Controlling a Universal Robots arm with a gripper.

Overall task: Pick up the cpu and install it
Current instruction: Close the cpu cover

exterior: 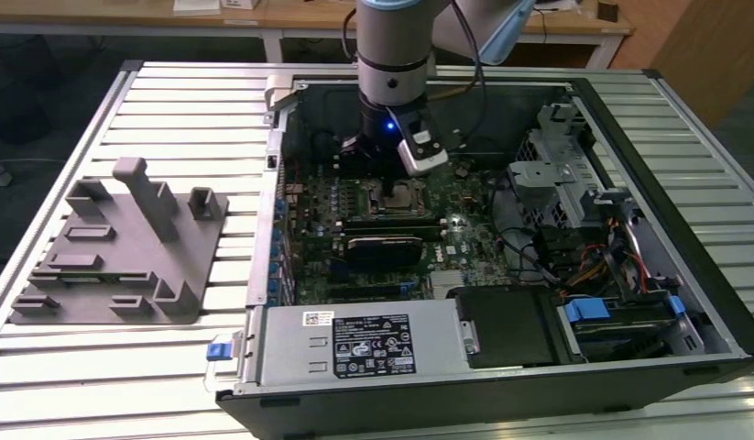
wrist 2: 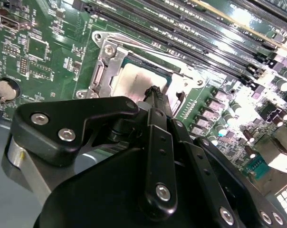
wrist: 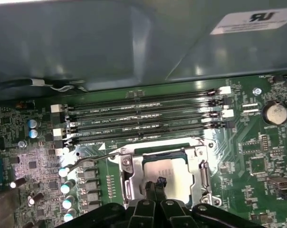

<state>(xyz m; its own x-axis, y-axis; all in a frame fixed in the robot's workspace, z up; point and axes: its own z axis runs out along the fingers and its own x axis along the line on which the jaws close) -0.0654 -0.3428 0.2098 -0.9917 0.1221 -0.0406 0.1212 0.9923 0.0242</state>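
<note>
Up close, both wrist views show the clenched hand (wrist: 156, 182) over the socketed cpu (wrist: 176, 173); the exterior view adds a grey tray (exterior: 120, 247).

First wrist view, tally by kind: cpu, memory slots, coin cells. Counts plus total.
cpu: 1
memory slots: 4
coin cell: 1
Total: 6
</note>
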